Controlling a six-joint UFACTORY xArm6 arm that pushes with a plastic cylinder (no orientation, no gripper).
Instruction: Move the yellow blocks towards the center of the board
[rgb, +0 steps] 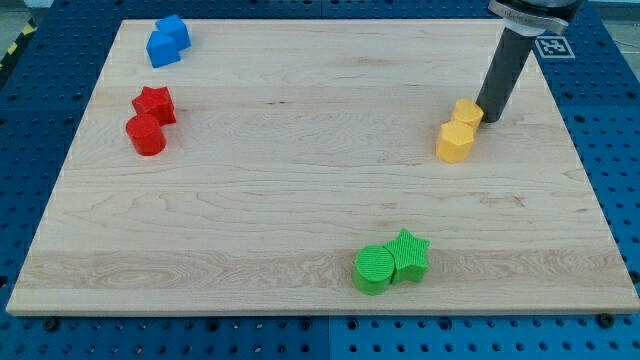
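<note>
Yellow blocks at the board's right, rod beside them.
No readable writing showed. The yellow hexagonal block (456, 141) touched the yellow block (467, 112) behind it; my tip (489, 119), a bare rod grasping nothing, stood just right of that farther block.

Eight small coloured blocks in all: two yellow hexagonal blocks (459, 131), one red star block (155, 103), one red cylinder block (146, 134), two blue blocks (167, 41), one green cylinder block (374, 270), one green star block (408, 254).

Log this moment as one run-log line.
my tip: touching upper yellow block's right | lower yellow block: adjoining | both right of center
</note>
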